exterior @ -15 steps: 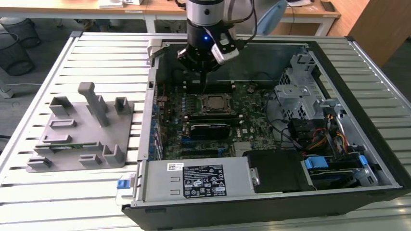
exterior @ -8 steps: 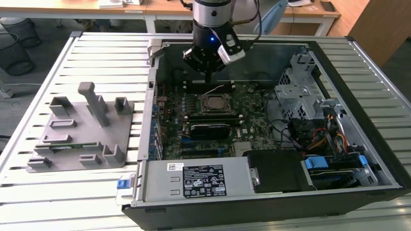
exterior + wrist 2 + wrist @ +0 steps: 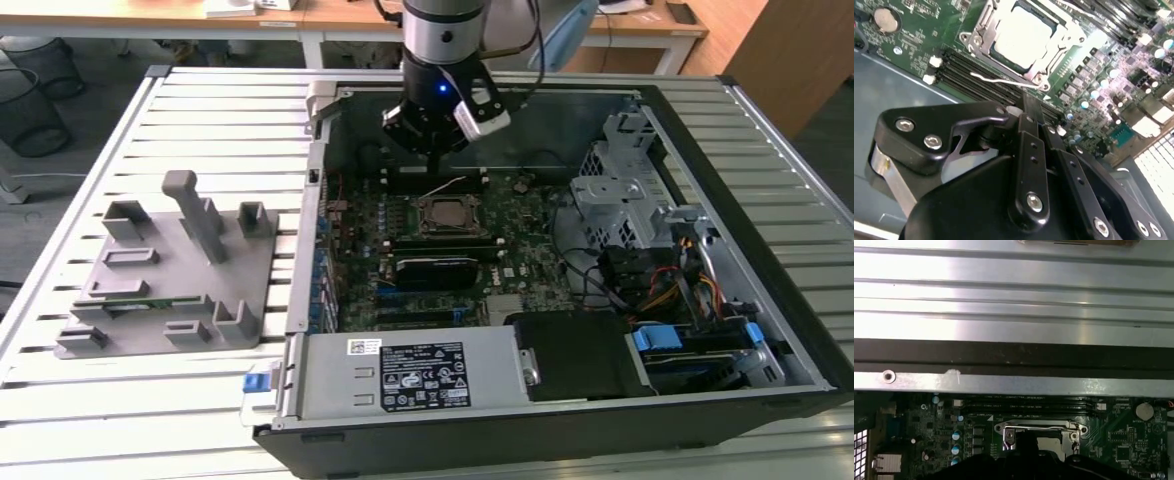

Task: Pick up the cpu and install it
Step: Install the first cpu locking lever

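with the cpu point(image 3: 1021, 35) seated in its socket point(image 3: 447, 215), we judge our gripper point(image 3: 1030, 111), fingers together and empty, must press the retention lever point(image 3: 1004, 80).

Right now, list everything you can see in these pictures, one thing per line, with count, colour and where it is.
cpu: one, silver-grey, seated in the motherboard socket.
Motherboard: one, green, floor of the open computer case.
Computer case: one, black, lying open on the table.
Power supply: one, silver with black label, near edge of the case.
Fixture block: one, grey, on the table at the exterior view's left.
Table: one, slatted silver, under everything.
Gripper: one, black, above the motherboard, beside the socket; fingers together, holding nothing.
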Robot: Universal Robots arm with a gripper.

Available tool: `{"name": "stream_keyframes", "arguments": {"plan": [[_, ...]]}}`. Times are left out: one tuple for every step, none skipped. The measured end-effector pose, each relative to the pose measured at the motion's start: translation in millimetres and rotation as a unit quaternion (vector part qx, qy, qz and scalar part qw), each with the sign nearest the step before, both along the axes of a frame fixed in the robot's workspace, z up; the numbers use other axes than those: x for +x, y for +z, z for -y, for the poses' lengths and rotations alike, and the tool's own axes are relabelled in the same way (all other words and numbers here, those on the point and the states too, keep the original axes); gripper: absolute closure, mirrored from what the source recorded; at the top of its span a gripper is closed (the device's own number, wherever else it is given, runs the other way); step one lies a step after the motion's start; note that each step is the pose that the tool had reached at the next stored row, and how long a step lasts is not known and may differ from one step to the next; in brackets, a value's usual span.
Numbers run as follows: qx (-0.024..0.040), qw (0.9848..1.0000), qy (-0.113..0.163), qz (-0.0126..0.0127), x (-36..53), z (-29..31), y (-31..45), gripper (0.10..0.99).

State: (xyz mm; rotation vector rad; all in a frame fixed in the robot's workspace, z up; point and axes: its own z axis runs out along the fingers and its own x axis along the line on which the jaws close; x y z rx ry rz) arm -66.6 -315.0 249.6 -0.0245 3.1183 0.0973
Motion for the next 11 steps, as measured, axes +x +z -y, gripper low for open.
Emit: {"name": "stream_keyframes", "arguments": {"plan": [[0.0002,1.0000,0.000,-0.0001,0.8,-0.1,-0.6,0.980],[0.0001,1.0000,0.000,-0.0002,2.1,-0.3,-1.0,0.980],[0.0002,1.0000,0.000,-0.0001,3.3,-0.5,-1.8,0.980],[0.0001,1.0000,0.000,-0.0001,4.2,-1.0,-2.7,0.980],[0.0001,1.0000,0.000,-0.0001,5.2,-1.7,-3.5,0.980],[0.0001,1.0000,0.000,0.0000,6.3,-2.2,-4.4,0.980],[0.0002,1.0000,0.000,0.0000,7.6,-2.6,-5.1,0.980],[0.0001,1.0000,0.000,0.0000,8.7,-3.0,-5.9,0.980],[0.0002,1.0000,0.000,0.0000,9.9,-3.3,-6.8,0.980],[0.0002,1.0000,0.000,0.0000,10.7,-3.3,-7.9,0.980],[0.0001,1.0000,0.000,0.0000,11.0,-3.4,-9.2,0.980]]}}
